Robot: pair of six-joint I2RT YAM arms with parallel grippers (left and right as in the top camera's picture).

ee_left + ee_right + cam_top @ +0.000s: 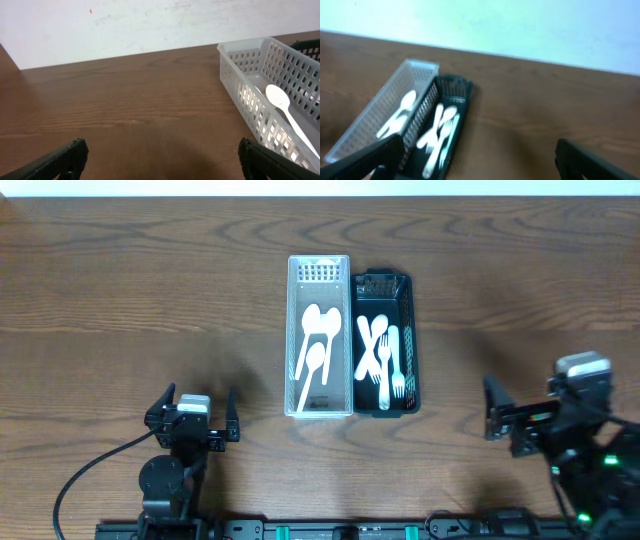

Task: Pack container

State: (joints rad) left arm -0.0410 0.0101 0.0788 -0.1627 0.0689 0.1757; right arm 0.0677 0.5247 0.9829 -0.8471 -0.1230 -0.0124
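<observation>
hovering well above the table, left gripper (pixel 197 412) and right gripper (pixel 477 148) gape empty; white basket (pixel 293 330) holds three spoons (pixel 316 340), black basket (pixel 412 330) several forks (pixel 385 360).

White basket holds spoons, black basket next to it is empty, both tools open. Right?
No: the black basket isn't empty, it holds white forks, as the overhead view shows. The white basket does hold spoons, and the left tool and right tool are both open.
</observation>
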